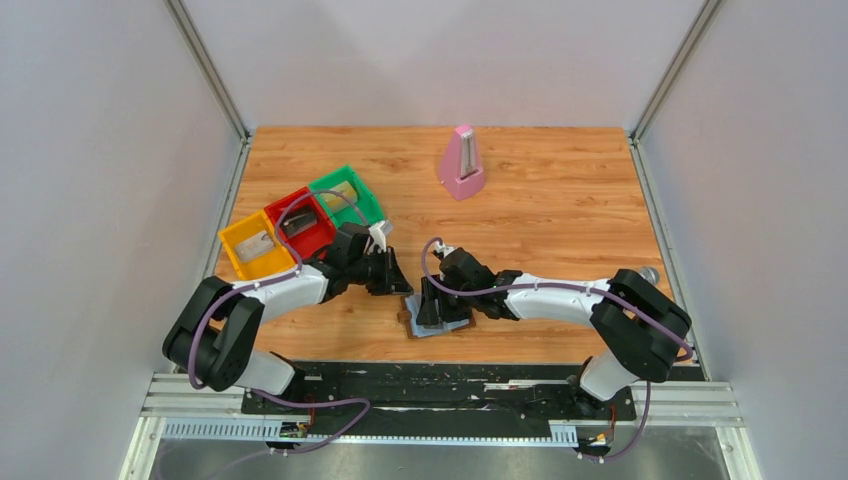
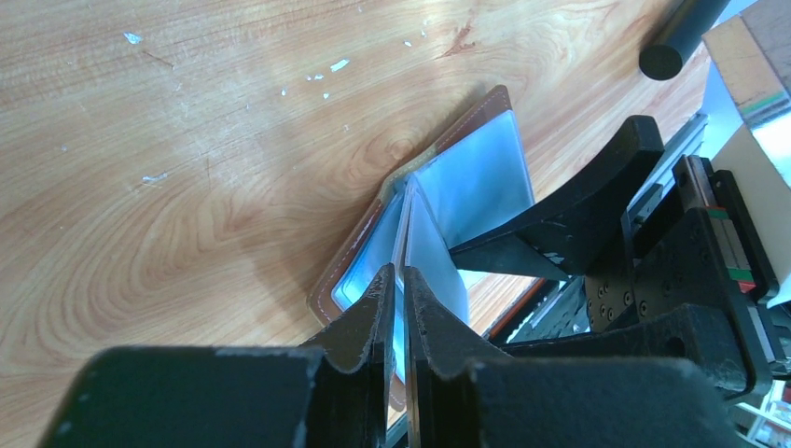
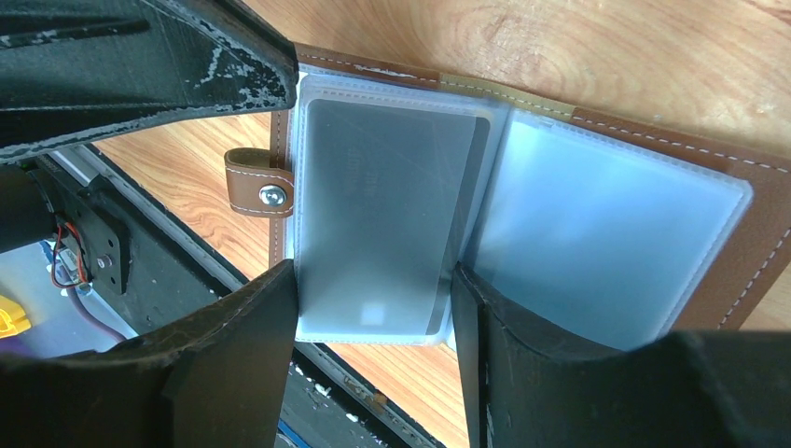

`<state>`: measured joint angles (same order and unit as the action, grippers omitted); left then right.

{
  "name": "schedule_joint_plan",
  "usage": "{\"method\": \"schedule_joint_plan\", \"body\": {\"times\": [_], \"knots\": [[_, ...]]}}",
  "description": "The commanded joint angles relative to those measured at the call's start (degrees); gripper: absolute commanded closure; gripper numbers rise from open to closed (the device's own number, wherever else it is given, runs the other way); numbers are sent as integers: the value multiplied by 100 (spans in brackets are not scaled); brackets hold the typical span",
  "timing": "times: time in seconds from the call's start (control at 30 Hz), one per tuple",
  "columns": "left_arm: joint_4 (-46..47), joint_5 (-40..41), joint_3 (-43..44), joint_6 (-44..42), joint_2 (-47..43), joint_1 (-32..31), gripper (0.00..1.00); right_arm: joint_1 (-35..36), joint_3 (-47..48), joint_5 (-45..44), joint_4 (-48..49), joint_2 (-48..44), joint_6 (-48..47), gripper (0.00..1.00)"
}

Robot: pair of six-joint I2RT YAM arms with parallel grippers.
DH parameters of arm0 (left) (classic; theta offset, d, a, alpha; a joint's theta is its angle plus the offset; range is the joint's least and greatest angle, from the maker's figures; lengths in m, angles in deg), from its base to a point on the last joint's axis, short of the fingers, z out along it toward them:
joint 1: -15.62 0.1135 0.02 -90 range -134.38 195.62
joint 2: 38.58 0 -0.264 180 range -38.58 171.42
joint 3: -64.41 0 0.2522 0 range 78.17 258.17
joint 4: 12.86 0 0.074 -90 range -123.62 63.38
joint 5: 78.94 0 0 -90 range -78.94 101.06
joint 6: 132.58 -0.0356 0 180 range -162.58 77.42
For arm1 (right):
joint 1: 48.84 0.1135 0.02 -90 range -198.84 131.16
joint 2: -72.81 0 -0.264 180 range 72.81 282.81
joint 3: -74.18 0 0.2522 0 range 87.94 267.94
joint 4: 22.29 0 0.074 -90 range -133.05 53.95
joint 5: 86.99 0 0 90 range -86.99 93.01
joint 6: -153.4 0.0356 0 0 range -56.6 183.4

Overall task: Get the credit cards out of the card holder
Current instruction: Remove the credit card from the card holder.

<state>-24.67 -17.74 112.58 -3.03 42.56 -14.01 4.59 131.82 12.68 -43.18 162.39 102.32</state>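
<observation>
- Both grippers are down at one spot near my edge of the table. The left gripper point(image 2: 398, 278) is pinched to a thin slit on the edge of a clear plastic sleeve point(image 2: 431, 243), which stands tilted up from the fold.
- My right gripper point(image 3: 373, 275) has its jaws partway apart, with a finger planted on either side of that sleeve. I see the sleeve clamped in it.
- One grey-silver credit card point(image 3: 392, 205) sits inside the sleeve.
- The sleeve belongs to the small bifold card holder point(image 3: 760, 252), brown outside and grey-blue inside. It lies open on the wooden table point(image 1: 560, 200) between the two arms, with its brown clasp tab point(image 3: 256, 183) sticking out at one side.
- Further left and well apart from it, a yellow plastic tray point(image 1: 240, 262), a red plastic tray point(image 1: 270, 210) and a green plastic tray point(image 1: 368, 203) sit touching in a row. Each has something flat inside, too small for me to name.
- A pink pyramid-shaped metronome point(image 1: 462, 160) stands upright toward the far edge.
</observation>
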Motion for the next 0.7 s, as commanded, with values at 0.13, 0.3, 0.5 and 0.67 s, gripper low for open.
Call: {"method": "schedule_joint_plan", "body": {"times": [0.13,0.3,0.5,0.67], "knots": [[132,73,-12,-141,111,-66,86,-23,-10,74,213,-152,53,46],[152,85,-8,-158,148,-74,86,-25,-2,71,213,-149,46,46],[165,62,-11,-141,196,-103,86,-21,-2,60,213,-138,45,47],[95,130,-3,-136,89,-100,86,-33,-19,28,213,-147,54,50]]}}
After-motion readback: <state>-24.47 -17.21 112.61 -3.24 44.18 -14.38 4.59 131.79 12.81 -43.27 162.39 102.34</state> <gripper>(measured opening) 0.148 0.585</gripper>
